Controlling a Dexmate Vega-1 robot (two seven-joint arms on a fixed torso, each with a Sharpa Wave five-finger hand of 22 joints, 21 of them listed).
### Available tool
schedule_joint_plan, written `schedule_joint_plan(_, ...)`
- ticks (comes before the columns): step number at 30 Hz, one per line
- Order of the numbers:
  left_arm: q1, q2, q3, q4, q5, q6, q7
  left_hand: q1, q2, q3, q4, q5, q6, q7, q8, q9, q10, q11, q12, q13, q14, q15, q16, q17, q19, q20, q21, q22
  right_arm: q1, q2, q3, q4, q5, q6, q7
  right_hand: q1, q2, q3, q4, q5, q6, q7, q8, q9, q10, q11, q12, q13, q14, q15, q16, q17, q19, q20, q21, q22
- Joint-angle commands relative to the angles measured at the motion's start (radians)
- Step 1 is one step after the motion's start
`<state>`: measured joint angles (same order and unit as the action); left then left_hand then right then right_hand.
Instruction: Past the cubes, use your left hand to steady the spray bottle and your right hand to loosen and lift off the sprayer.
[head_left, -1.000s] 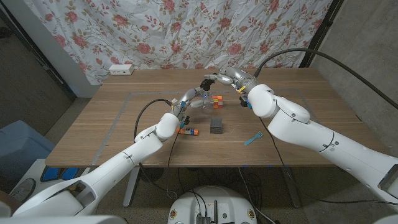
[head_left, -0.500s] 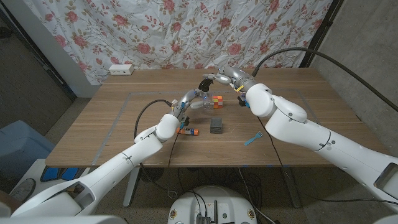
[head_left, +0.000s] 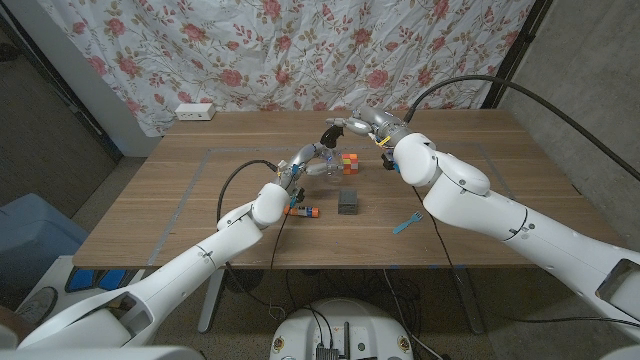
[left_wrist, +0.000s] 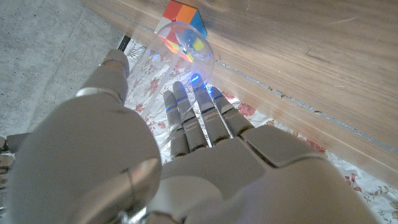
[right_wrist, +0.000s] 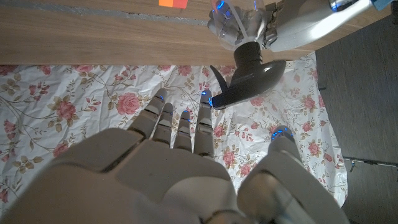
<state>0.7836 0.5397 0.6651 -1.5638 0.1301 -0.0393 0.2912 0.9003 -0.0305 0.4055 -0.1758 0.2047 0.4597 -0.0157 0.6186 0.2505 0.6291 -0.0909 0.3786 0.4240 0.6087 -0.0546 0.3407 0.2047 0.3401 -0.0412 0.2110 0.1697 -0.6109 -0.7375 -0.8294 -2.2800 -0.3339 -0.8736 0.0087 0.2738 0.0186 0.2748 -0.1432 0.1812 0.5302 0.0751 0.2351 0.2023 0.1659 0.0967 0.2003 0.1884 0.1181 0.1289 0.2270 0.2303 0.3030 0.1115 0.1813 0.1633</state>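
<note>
Head view first. In the upper middle of the frame, left hand (head_left: 312, 160) wrapped round the clear spray bottle (head_left: 326, 160), just left of the colourful cube (head_left: 348, 163). Bottle standing up, long way pointing up, black sprayer (head_left: 331, 129) on top. Right hand (head_left: 358, 126) just to the right of the sprayer, up at its level, nearer to it than the left hand. Grey cube (head_left: 348, 201) lower down, toward the middle of the frame, apart from both hands.

Left wrist view next. Left hand (left_wrist: 205, 146) with fingers (left_wrist: 186, 118) curled against the clear bottle (left_wrist: 181, 48). Colourful cube (left_wrist: 181, 14) close by the bottle. Nothing to see inside the bottle, maybe empty, hard to tell.

Right wrist view last. Right hand (right_wrist: 180, 165) open, fingers spread, holding nothing. Sprayer (right_wrist: 250, 73) right ahead of the fingertips (right_wrist: 205, 99), between fingers and thumb, perhaps just touching one fingertip. Left hand (right_wrist: 242, 25) gripping the bottle under the sprayer.
</note>
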Motion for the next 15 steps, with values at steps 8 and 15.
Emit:
schedule_joint_plan(8,-0.032,-0.001,0.021,-0.007,0.038,0.054,-0.003,0.078,0.093,0.001,0.004,0.009,0.137,-0.006,0.017,-0.001,0.08,-0.054,0.011,0.007,0.022,-0.134,0.009,-0.001,0.023,-0.064,0.007,0.005,0.094,0.023,-0.077,0.01,-0.021,-0.131,0.051,-0.023,-0.008,-0.011,0.008,0.002,-0.004,0.028,-0.008,0.002,0.003,0.021,-0.002,0.004,0.001,0.024,0.003,0.004,0.007,0.026,0.007,0.003)
schedule_joint_plan(15,-0.039,-0.006,0.025,-0.004,0.038,0.062,-0.006,0.074,0.097,0.002,0.007,0.009,0.136,-0.007,0.017,-0.001,0.081,-0.054,0.009,0.009,0.024,-0.133,0.007,-0.002,0.026,-0.063,0.007,0.006,0.147,0.034,-0.116,0.021,0.0,-0.192,0.079,-0.045,-0.02,-0.023,0.013,0.008,-0.016,0.053,-0.017,0.003,0.002,0.048,-0.002,0.005,0.001,0.046,0.002,0.006,0.007,0.042,0.005,0.003)
